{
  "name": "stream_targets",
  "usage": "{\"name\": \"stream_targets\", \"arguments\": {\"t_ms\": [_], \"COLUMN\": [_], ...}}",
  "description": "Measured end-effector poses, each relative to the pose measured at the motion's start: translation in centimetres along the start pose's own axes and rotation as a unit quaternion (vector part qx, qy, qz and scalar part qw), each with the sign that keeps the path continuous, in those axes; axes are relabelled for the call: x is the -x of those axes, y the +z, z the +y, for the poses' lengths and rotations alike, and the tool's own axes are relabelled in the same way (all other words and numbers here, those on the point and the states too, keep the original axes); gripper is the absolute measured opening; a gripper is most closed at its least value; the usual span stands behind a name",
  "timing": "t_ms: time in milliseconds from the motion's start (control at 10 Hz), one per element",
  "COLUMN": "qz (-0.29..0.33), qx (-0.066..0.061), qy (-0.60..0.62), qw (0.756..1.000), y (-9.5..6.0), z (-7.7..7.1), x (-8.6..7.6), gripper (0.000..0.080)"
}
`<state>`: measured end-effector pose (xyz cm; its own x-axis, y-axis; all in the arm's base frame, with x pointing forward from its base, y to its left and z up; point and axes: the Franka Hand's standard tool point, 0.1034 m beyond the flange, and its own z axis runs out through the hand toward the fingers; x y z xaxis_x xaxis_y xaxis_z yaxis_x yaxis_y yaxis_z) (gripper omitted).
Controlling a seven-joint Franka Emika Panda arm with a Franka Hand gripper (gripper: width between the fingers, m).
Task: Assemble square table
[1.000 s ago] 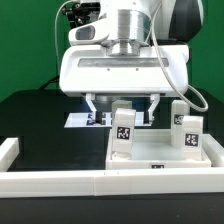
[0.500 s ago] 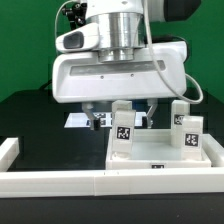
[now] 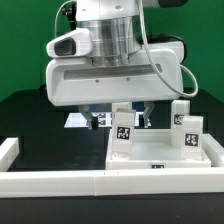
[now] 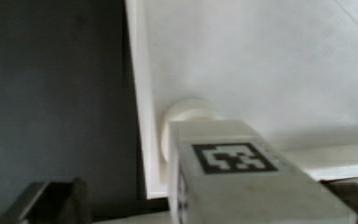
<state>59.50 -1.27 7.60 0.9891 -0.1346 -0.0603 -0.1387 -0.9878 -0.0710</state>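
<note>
The white square tabletop (image 3: 165,160) lies on the black table with its rimmed underside up, and it also shows in the wrist view (image 4: 247,60). Four white legs stand upright on it: a near one (image 3: 122,128), one partly hidden behind it, and two at the exterior view's right (image 3: 190,135) (image 3: 180,110). My gripper (image 3: 120,119) hangs over the near leg with a finger on each side of it, open and empty. In the wrist view the tagged leg (image 4: 234,160) sits between my gripper's (image 4: 197,205) dark fingers (image 4: 48,202), with a gap on one side.
A long white rail (image 3: 60,182) runs along the front of the table, with a raised end at the exterior view's left. The marker board (image 3: 78,120) lies flat behind the gripper. A green wall stands behind.
The hand has turned but barely moved. The tabletop and legs have not moved. The jaws stay open.
</note>
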Motion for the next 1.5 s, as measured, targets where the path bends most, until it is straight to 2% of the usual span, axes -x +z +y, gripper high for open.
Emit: {"name": "stream_targets", "arguments": {"t_ms": [200,700,1000,1500], "qz": [0.000,0.000,0.000,-0.001], "qx": [0.000,-0.001,-0.002,-0.001], "qy": [-0.001,0.008,0.102,0.322], "qw": [1.000,1.000,0.995,0.947], "y": [0.08,0.08,0.10,0.22], "z": [-0.16,-0.15,-0.19,-0.50], "x": [0.02,0.00,0.01,0.08], "gripper": [0.0282,0.0288,0.0288,0.0290]}}
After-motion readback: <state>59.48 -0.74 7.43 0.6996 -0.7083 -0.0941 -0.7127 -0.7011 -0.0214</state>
